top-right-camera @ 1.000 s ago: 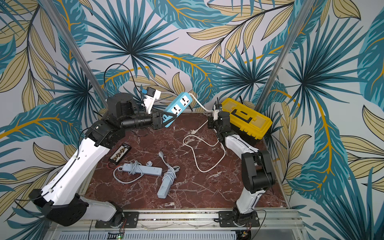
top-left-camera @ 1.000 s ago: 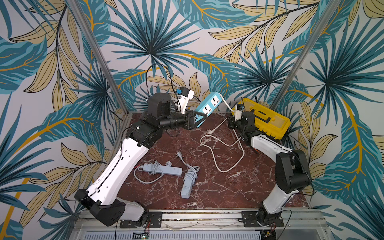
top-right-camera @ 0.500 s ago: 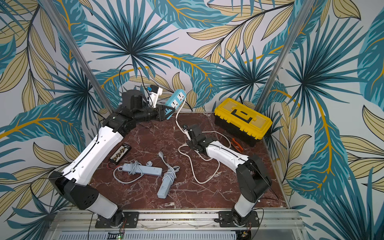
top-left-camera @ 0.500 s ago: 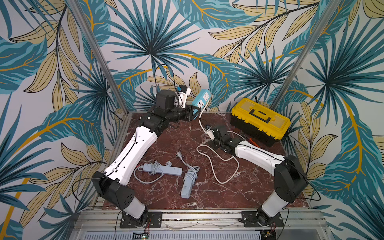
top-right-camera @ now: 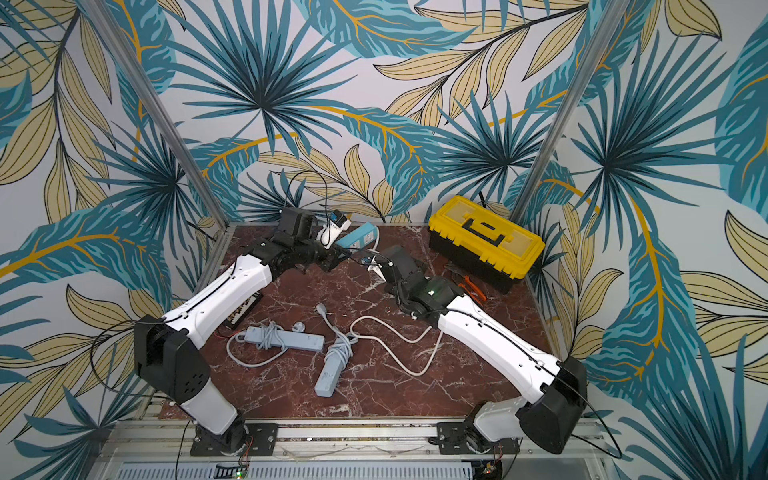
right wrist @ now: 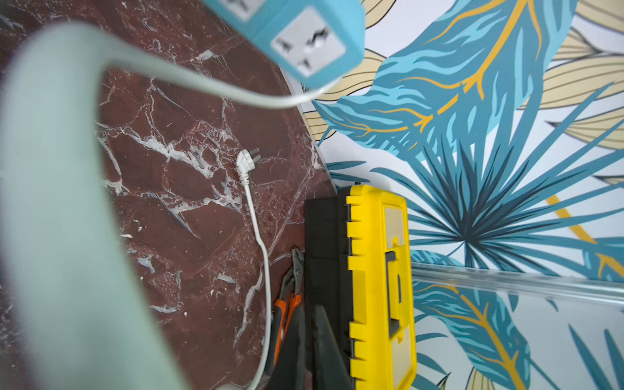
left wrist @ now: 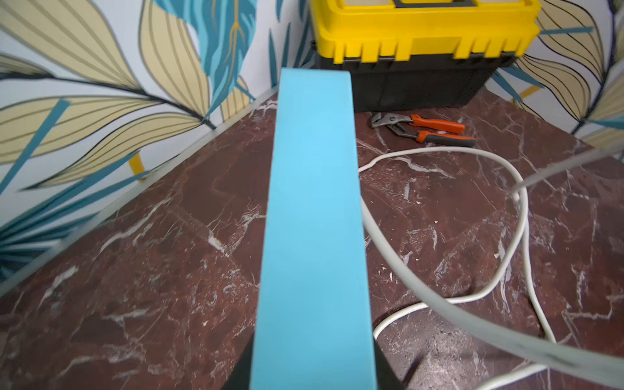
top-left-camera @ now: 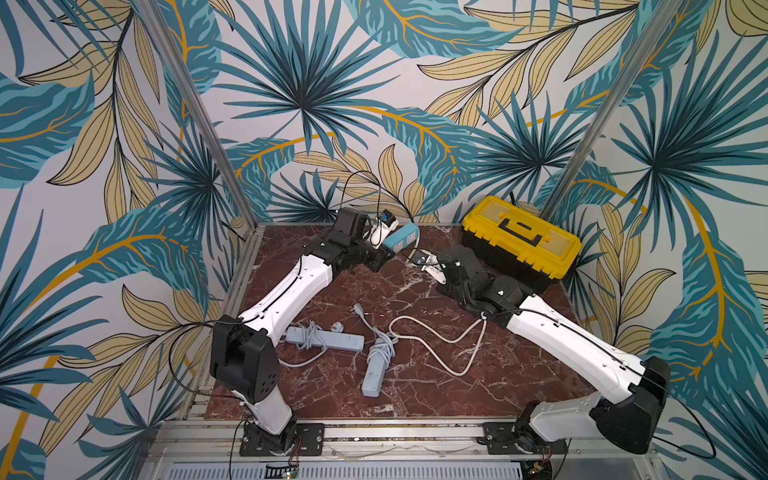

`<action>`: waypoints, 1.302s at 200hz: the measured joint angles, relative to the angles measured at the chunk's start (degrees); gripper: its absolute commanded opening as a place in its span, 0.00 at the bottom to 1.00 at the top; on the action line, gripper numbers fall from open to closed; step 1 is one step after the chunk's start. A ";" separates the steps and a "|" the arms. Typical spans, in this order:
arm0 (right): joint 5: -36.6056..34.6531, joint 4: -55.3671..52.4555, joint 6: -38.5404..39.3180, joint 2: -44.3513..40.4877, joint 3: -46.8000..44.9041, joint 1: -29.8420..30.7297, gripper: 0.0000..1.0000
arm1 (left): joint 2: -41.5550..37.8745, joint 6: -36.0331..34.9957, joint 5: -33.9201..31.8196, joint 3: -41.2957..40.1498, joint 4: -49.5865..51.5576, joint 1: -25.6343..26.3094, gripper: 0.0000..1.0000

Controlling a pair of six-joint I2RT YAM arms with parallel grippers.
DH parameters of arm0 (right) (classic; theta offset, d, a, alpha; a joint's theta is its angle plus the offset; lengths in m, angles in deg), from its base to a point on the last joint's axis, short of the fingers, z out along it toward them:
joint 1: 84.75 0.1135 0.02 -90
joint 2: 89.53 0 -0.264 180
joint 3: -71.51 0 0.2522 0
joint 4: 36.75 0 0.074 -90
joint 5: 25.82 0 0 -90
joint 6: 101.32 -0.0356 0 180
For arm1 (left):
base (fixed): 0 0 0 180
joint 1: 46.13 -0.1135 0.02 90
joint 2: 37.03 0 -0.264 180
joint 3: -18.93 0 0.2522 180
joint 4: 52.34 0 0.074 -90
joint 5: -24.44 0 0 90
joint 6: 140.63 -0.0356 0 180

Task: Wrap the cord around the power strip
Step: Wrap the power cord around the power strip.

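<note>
One blue power strip [top-left-camera: 400,236], two grey power strips [top-left-camera: 332,340], two arms.
Both arms stretch low and forward. Left gripper [top-left-camera: 385,251] clamps the blue strip clear of the table [top-left-camera: 415,399]; just beside it, right gripper [top-left-camera: 419,260] is pinched shut on its white cord [right wrist: 50,202]. The grey pair, cords wound, lies nearer the arm bases than the grippers.
</note>
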 measured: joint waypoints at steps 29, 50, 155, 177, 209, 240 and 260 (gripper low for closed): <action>6.80 -3.50 2.29 4.55 12.90 -3.37 0.00 | -2.49 -9.14 7.02 -7.26 -0.37 1.38 0.00; 14.86 -6.73 1.99 11.04 23.52 -7.87 0.00 | -4.26 -12.24 10.86 -9.84 -1.62 2.25 0.00; 54.82 1.97 -20.63 21.14 21.90 -23.69 0.39 | -14.58 -9.73 14.43 -13.86 -14.99 4.74 0.00; 58.38 7.02 -26.38 21.05 16.33 -24.65 0.41 | -16.15 -8.37 14.25 -13.86 -17.99 4.92 0.00; 61.05 12.50 -31.39 20.83 11.82 -24.74 0.43 | -16.50 -6.14 14.21 -13.79 -19.67 5.01 0.00; 62.05 20.94 -37.07 19.98 5.62 -26.10 0.54 | -16.33 -3.21 13.31 -12.24 -19.63 5.05 0.00; 61.88 27.61 -41.24 19.65 -0.15 -26.58 0.60 | -16.33 -0.68 12.74 -10.10 -19.78 5.11 0.00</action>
